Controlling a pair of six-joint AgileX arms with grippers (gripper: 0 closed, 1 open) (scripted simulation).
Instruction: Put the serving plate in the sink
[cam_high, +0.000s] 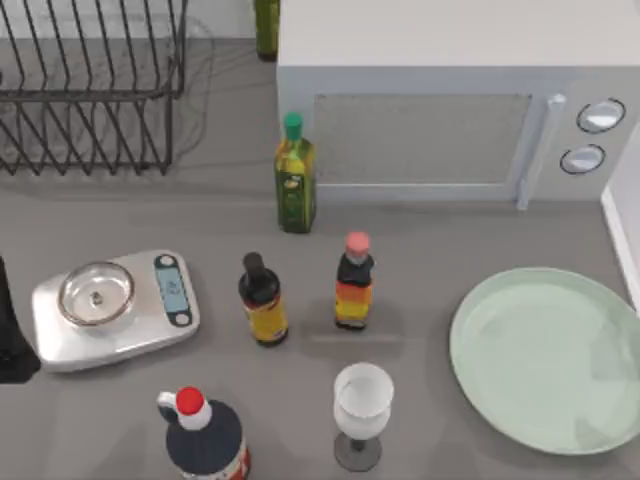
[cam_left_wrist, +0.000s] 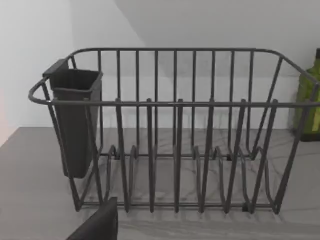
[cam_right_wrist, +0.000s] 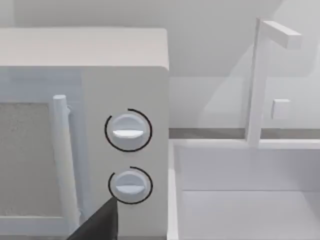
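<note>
The serving plate (cam_high: 548, 358) lay flat on the grey tabletop (cam_high: 440, 240) at the lower right of the top view, just in front of the microwave (cam_high: 450, 110) and close to the white edge of the sink (cam_high: 622, 215) at the right border. Nothing had hold of it yet. A dark sliver of the left arm sat at the left border beside the kitchen scale (cam_high: 115, 308); whether either claw was spread or closed could not be told.

The right wrist view looked past the microwave dials (cam_right_wrist: 128, 131) into the sink basin (cam_right_wrist: 245, 200) with its faucet (cam_right_wrist: 260, 80), so the right arm seemed best placed for the job. A good grasp would probably pinch the raised rim on the side away from the wine glass (cam_high: 360, 412), lift level, then carry right over the sink wall before lowering.
</note>
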